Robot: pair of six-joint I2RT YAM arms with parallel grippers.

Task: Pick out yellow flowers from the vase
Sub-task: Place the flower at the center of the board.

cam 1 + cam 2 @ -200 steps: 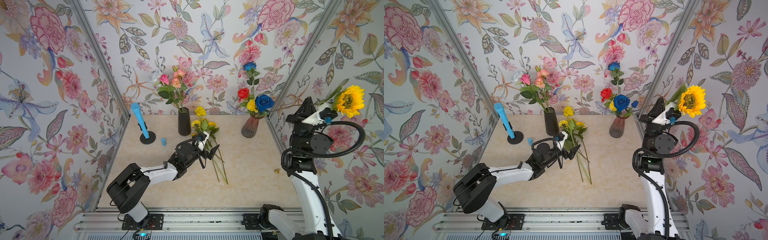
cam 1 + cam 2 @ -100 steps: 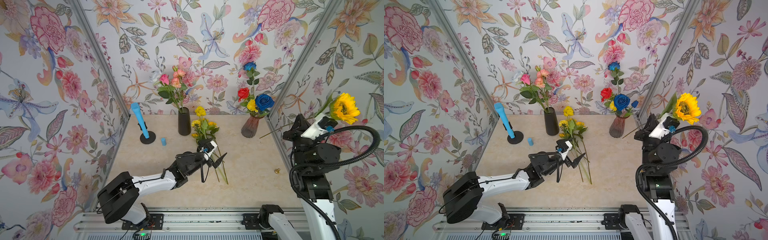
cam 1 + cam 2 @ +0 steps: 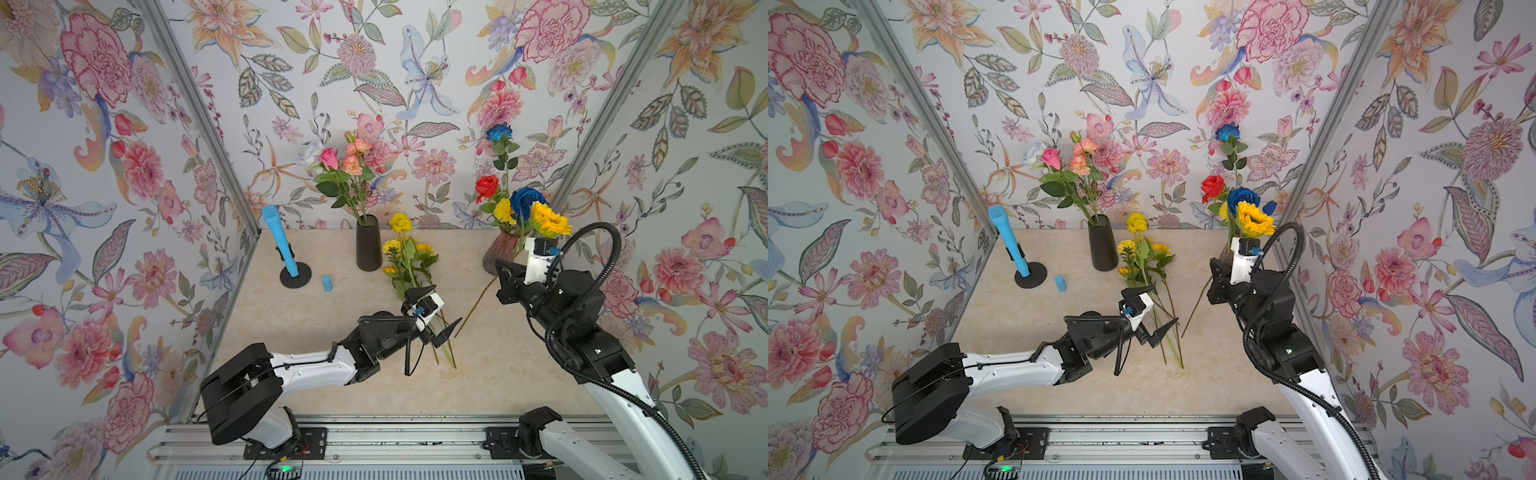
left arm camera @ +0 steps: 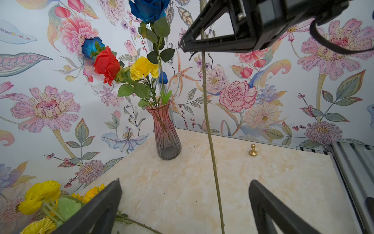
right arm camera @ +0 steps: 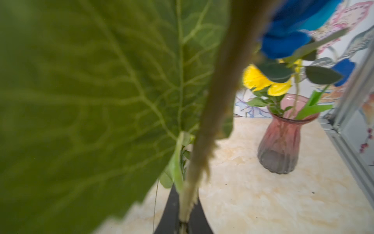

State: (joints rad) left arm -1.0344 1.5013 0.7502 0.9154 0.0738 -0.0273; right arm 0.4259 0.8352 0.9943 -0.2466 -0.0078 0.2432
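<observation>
Right wrist view: right pincer (image 5: 184, 219) clamps sunflower stem (image 5: 204, 145).

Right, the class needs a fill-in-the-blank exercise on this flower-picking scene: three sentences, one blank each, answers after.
1. The right gripper is shut on the stem of the sunflower, while the left gripper stands ____.
2. The pink and peach roses stand in a vase coloured ____.
3. The yellow flowers already picked out lie on the ____.
Missing words: open; black; table.
</observation>
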